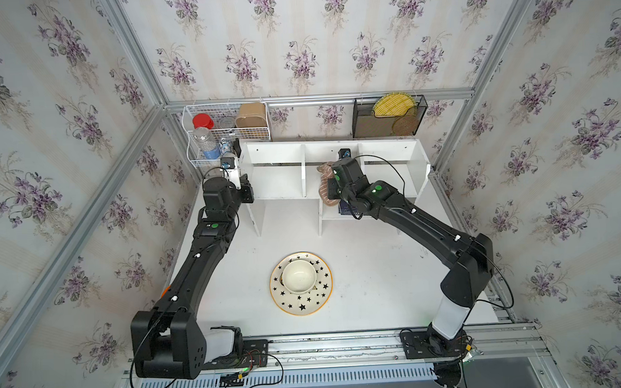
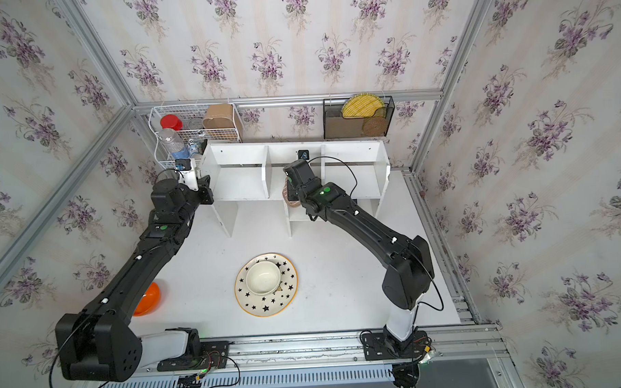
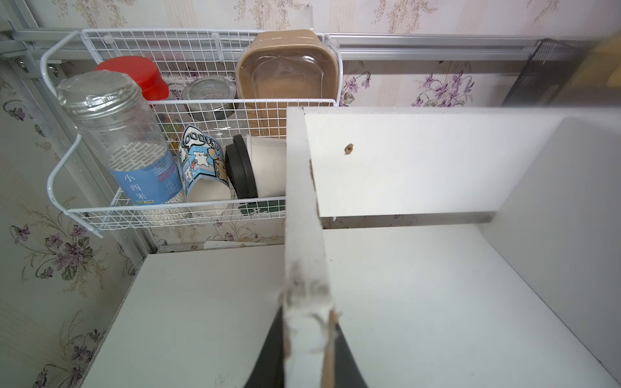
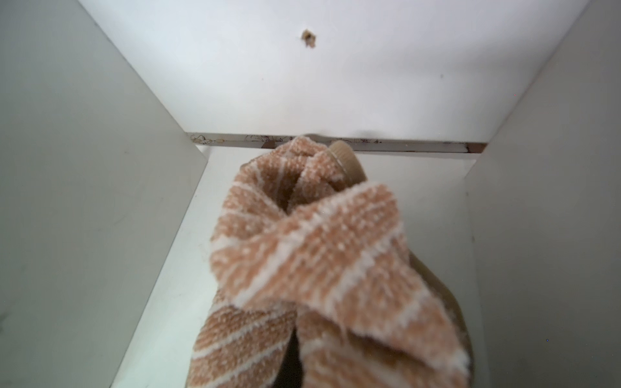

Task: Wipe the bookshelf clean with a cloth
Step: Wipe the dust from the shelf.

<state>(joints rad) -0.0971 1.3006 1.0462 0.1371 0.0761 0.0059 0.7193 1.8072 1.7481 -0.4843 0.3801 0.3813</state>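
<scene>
Cloth (image 4: 312, 268) bunched in right pincer (image 4: 290, 366) inside middle compartment; left pincer (image 3: 305, 359) clamps bookshelf (image 3: 403, 168) end beside wire rack (image 3: 208, 100)

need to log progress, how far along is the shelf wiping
Done: the cloth is picked up, held in the shut right gripper, and the left gripper clamps the left side panel of the bookshelf.
In hand: the cloth is inside the middle compartment, its tip up near the back seam, where dark specks show.
Left: nothing shows which compartments are already wiped, so the outer two may remain.
</scene>
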